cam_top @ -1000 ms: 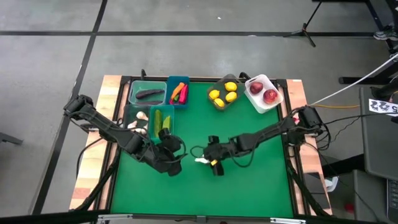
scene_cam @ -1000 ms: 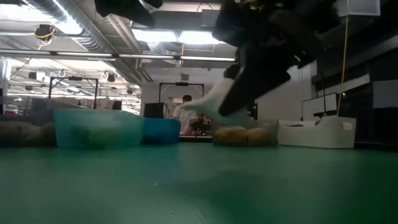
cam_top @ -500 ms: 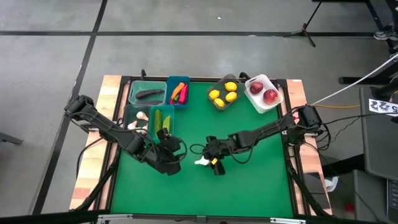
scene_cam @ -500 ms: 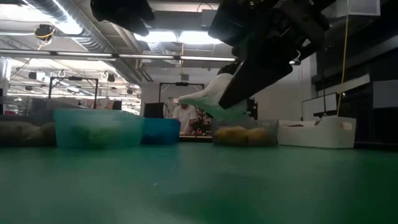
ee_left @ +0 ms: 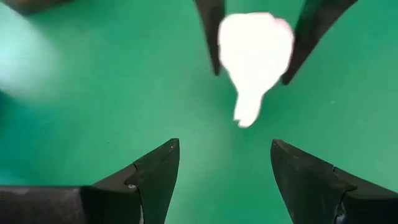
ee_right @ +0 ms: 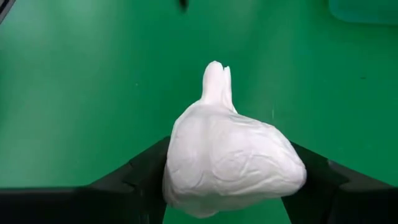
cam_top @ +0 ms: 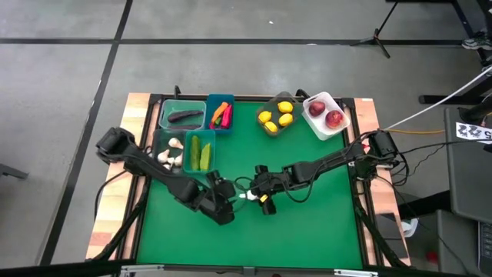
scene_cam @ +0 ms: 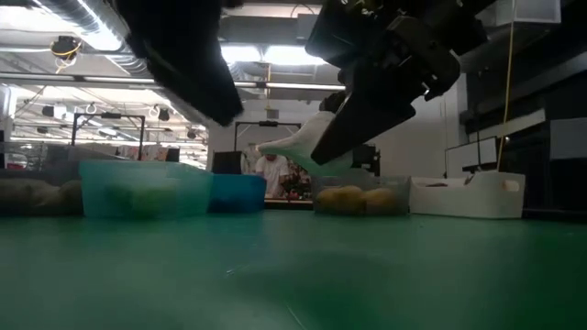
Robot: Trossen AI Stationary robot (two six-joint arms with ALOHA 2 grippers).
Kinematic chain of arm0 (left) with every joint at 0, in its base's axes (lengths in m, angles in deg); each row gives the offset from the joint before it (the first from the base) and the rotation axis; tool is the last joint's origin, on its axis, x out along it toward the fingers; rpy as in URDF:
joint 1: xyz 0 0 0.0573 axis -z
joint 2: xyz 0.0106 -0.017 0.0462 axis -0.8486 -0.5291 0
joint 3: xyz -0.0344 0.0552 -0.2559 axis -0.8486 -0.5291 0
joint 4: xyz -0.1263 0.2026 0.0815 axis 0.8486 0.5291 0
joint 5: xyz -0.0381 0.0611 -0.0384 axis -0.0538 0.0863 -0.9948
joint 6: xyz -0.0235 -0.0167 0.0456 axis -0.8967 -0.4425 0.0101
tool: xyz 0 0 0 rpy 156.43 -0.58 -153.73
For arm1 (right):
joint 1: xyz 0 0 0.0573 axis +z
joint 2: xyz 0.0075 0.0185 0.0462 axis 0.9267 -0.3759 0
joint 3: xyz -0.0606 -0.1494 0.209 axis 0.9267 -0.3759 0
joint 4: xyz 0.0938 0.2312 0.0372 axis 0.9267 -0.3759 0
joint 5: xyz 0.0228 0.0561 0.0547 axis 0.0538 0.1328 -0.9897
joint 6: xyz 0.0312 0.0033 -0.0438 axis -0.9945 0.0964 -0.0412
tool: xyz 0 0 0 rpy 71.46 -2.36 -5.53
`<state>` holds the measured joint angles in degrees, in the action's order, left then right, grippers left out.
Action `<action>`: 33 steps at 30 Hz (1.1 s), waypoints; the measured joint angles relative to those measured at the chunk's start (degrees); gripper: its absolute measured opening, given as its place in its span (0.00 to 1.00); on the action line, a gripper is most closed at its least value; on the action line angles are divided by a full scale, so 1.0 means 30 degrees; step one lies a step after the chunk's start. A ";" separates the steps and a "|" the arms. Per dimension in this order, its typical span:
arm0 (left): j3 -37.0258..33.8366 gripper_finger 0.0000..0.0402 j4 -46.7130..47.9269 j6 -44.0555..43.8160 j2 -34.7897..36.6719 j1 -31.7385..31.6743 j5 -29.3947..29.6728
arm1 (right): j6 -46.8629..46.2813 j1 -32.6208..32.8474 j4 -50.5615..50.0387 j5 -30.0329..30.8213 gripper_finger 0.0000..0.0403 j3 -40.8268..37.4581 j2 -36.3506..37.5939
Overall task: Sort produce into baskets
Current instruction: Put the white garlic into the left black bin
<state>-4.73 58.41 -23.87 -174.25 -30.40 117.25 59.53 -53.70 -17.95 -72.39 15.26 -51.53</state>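
Note:
My right gripper (cam_top: 256,197) is shut on a white garlic bulb (ee_right: 230,165) above the middle of the green mat. The bulb also shows in the low view (scene_cam: 303,142). My left gripper (ee_left: 224,146) is open and empty. It sits just left of the bulb in the high view (cam_top: 225,208) and faces it (ee_left: 255,53) without touching. Cucumbers lie in the clear green tub (cam_top: 200,152), an eggplant in the teal tub (cam_top: 183,116), lemons in the grey tub (cam_top: 277,117) and apples in the white tub (cam_top: 326,115). My right gripper pinches the garlic's round body (ee_right: 186,158) between its two fingers, one on each side. The fingers come from the table's right, slanting a little downward. The bulb is lifted clear of the mat, and its stem tip (ee_right: 216,78) points away from the gripper toward my left gripper.
The blue tub (cam_top: 221,114) holds peppers and a carrot. More garlic bulbs (cam_top: 171,154) lie left of the green tub. The tubs line the far edge of the mat. In the low view, the room beyond the table shows a person (scene_cam: 271,170).
My left gripper has moved toward the table's right and near edges, closing in on the garlic. My right gripper has carried the garlic slightly toward the table's left, still clear of the mat.

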 joint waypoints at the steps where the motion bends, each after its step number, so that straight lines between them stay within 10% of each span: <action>1: 0.0000 0.61 -0.0491 0.0045 -0.0292 -0.0083 -0.0203 | -0.0004 0.0000 0.0001 0.0008 0.61 0.0000 0.0000; 13: -0.1637 0.61 -0.4766 -0.0536 -0.0973 -0.0605 -0.1522 | 0.0085 0.0000 -0.0714 0.0542 0.61 0.0000 0.0000; 22: -0.7362 0.61 -1.8682 -0.1258 -0.0973 -0.1632 -0.5216 | 0.0799 0.0000 -0.0454 0.0496 0.61 0.0000 0.0000; 33: -0.7854 0.61 -1.9242 -0.0042 -0.1075 -0.2273 -0.5045 | 0.0950 0.0006 -0.0436 0.0495 0.61 0.0000 0.0000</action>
<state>-28.29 0.69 -23.99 -177.48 -37.22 102.12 62.38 -53.68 -19.26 -70.90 15.26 -51.53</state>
